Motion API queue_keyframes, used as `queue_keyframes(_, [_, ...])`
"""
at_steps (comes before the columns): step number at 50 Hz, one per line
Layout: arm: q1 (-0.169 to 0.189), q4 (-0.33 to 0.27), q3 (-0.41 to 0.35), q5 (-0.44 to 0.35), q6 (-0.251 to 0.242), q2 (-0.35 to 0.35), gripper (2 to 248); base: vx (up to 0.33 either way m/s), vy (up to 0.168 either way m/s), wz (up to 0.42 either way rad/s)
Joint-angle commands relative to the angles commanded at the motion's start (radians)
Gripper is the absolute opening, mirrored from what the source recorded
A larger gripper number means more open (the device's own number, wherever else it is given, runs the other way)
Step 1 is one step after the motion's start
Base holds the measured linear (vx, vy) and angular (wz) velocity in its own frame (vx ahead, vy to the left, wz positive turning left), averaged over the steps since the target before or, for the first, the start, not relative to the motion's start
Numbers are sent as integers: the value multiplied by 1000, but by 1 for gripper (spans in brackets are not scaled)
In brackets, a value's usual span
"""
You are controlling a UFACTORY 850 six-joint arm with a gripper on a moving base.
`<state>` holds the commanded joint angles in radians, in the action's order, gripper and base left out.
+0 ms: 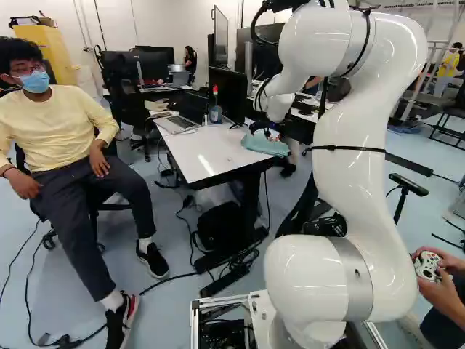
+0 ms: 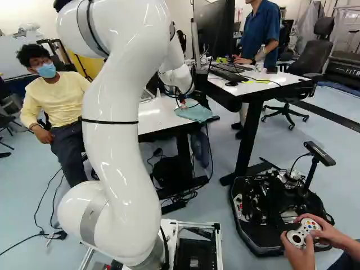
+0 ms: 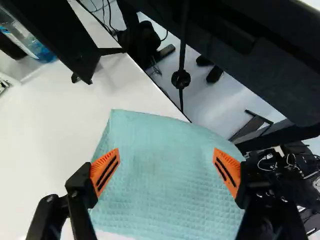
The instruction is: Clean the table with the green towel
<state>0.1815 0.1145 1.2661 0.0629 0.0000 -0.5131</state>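
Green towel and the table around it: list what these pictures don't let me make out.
- White tabletop under the pale green textured towel: hidden by the towel, all views.
- Part of the towel's near edge: cut off, wrist view.
- Whether the black gripper touches the towel: height unclear, wrist view; too small, base views.
- Gray laptop: partly behind the white arm, right base view.

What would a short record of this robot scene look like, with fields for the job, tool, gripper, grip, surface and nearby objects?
job: clean the table
tool: green towel, spread out at the table's edge
gripper: open, fingers wide apart over the towel
grip: none; towel not pinched
surface: white table
nearby objects: open laptop, bottle and black monitor, all beyond the towel in the left base view
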Motion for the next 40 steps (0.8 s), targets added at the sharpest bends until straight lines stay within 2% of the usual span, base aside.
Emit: queue_keyframes(40, [0,-4,0,67,0,0,247,0,0,0])
